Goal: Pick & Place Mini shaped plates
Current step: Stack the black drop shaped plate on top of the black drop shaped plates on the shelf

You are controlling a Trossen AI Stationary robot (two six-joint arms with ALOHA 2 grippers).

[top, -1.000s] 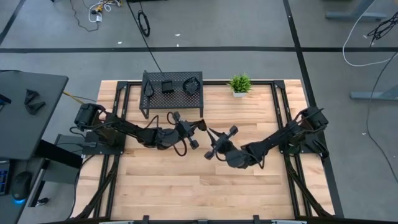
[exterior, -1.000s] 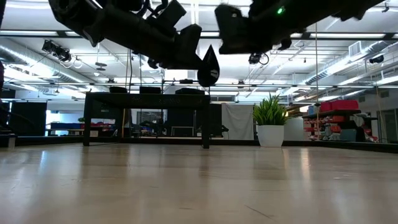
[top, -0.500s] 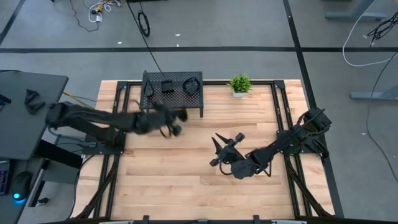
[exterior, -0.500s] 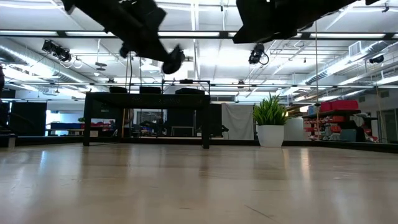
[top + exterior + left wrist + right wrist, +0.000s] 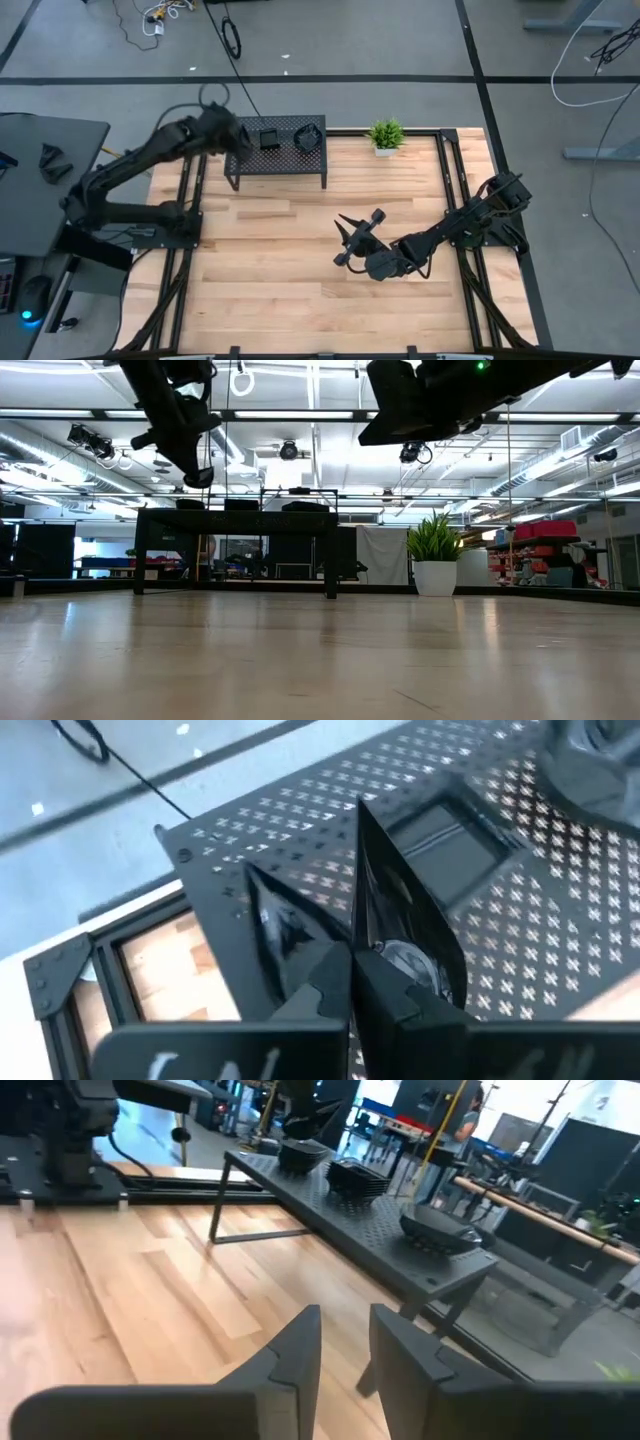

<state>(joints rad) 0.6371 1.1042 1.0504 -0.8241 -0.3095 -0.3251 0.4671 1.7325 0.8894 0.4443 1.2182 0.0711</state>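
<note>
1. Left gripper (image 5: pixel 232 138) was up over the left end of the black perforated rack (image 5: pixel 283 160), at the far-left part of the bench (image 5: pixel 300 290).
2. In the left wrist view its fingers (image 5: pixel 300 935) were clamped on a thin glossy black plate (image 5: pixel 400 920), held edge-on and roughly upright above the rack top (image 5: pixel 300 820).
3. Held plate looked leaf/teardrop shaped, but that's a guess from an edge-on view.
4. Low view showed the left gripper (image 5: pixel 190 455) hanging just above rack height, not touching the rack top (image 5: pixel 235 512).
5. Other plates sat on the rack: a square stack (image 5: pixel 270 138) mid-rack and a rounded stack (image 5: pixel 308 138) toward its right end.
6. Left wrist view put the square stack (image 5: pixel 440 835) just beyond the held plate, with a rounded one (image 5: pixel 595 760) further along.
7. Right wrist view showed three stacks in a row on the rack: (image 5: pixel 300 1152), (image 5: pixel 358 1178) and (image 5: pixel 440 1230).
8. Right gripper (image 5: pixel 350 240) hovered over bare wood near the bench centre, well apart from the rack.
9. Its fingers (image 5: pixel 290 1350) were nearly together with a narrow gap, nothing between them.
10. Small green potted plant (image 5: pixel 385 135) stood on the bench just right of the rack.
</note>
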